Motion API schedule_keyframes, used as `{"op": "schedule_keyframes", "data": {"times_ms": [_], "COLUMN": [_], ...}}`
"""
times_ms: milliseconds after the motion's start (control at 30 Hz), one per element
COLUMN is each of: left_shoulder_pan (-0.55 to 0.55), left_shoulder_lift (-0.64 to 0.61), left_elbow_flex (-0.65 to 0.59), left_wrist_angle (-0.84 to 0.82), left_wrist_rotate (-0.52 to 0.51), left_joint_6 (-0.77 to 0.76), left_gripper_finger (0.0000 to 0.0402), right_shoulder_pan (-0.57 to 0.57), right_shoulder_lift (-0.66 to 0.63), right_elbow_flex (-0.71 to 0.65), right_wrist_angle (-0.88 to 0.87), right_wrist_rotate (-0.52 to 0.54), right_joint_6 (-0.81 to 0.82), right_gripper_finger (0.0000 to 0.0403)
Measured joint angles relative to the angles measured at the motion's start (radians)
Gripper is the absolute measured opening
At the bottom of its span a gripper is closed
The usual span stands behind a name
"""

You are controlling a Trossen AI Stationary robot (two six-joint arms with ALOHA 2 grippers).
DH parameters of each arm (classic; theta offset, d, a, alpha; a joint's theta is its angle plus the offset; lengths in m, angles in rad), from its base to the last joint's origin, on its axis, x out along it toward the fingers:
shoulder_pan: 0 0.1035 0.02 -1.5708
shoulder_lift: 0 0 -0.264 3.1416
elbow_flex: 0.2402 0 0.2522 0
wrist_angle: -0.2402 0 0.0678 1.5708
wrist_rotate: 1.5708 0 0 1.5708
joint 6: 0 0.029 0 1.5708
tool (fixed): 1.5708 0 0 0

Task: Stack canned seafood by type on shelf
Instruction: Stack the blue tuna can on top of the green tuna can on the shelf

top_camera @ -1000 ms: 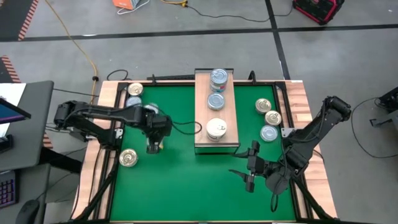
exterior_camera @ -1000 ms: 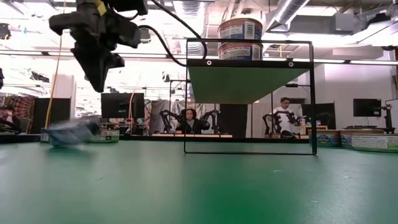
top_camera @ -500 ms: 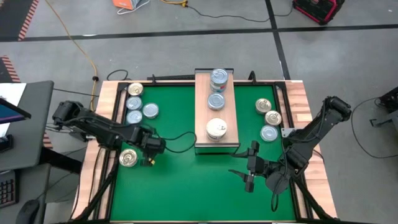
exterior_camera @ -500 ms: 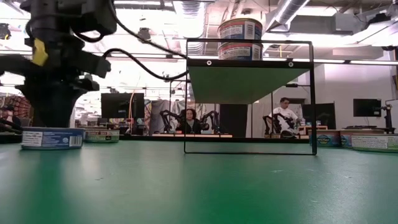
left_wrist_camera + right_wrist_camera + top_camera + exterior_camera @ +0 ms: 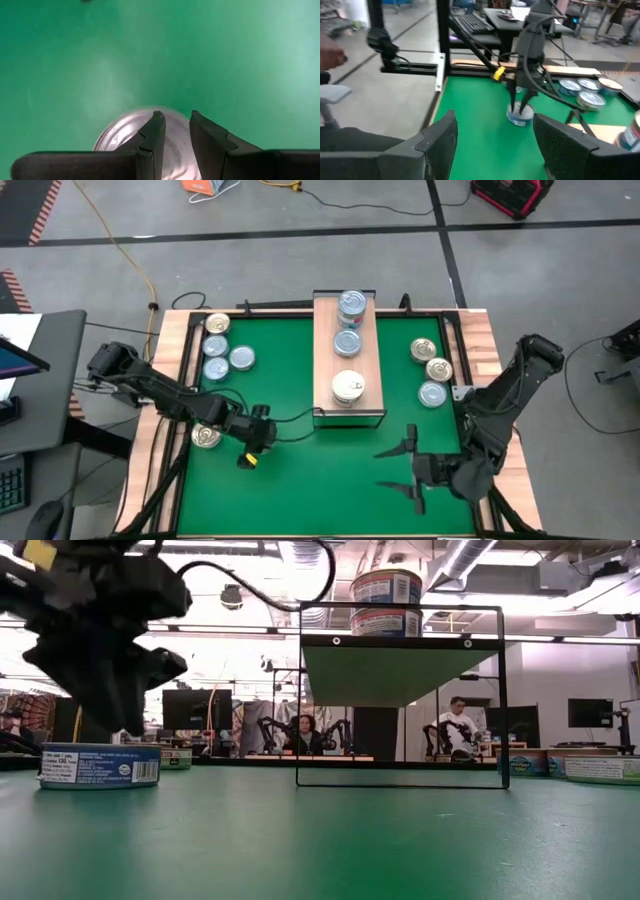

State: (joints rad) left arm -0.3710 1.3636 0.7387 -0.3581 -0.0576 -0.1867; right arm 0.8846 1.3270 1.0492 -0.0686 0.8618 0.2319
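1. High view: left gripper (image 5: 246, 458) sits low over the green mat (image 5: 300, 470), fingers (image 5: 155, 132) slightly parted, over a silver-topped tin (image 5: 206, 436).
2. Shelf (image 5: 348, 360), carrying tins, stands beyond.
3. Right gripper (image 5: 411, 470) hovers spread wide, empty.

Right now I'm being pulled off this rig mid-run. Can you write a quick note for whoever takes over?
Left pincer: low over a loose tin at the mat's near left, fingers narrowly apart, nothing held.
Right pincer: open, empty, hovering over the mat's near right.
Done: the shelf carries a blue-silver stack at its far end, a blue-silver tin mid-shelf and a white-topped stack at the near end.
Left: four tins far left, three tins at right, plus the one under the left pincer.
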Motion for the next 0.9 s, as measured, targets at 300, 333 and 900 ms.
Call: {"op": "schedule_keyframes", "data": {"times_ms": [300, 333, 900], "left_shoulder_pan": [-0.072, -0.086, -0.340], "left_shoulder_lift": [-0.001, -0.002, 0.189], "left_elbow_flex": [0.088, 0.103, 0.094], "left_wrist_angle": [-0.060, -0.081, -0.187], "left_wrist_rotate": [-0.054, -0.066, -0.381], "left_joint_6": [-0.042, -0.044, -0.113], "left_gripper_finger": [0.0082, 0.0082, 0.0159], "right_shoulder_pan": [-0.005, -0.009, -0.020], "right_shoulder_lift": [0.003, 0.003, 0.003], "right_elbow_flex": [0.000, 0.000, 0.000], "right_wrist_angle": [-0.005, -0.006, -0.006], "right_wrist_rotate": [-0.001, -0.001, 0.000], "right_joint_6": [0.005, 0.009, 0.023], "right_gripper_finger": [0.0286, 0.0286, 0.0286]}}
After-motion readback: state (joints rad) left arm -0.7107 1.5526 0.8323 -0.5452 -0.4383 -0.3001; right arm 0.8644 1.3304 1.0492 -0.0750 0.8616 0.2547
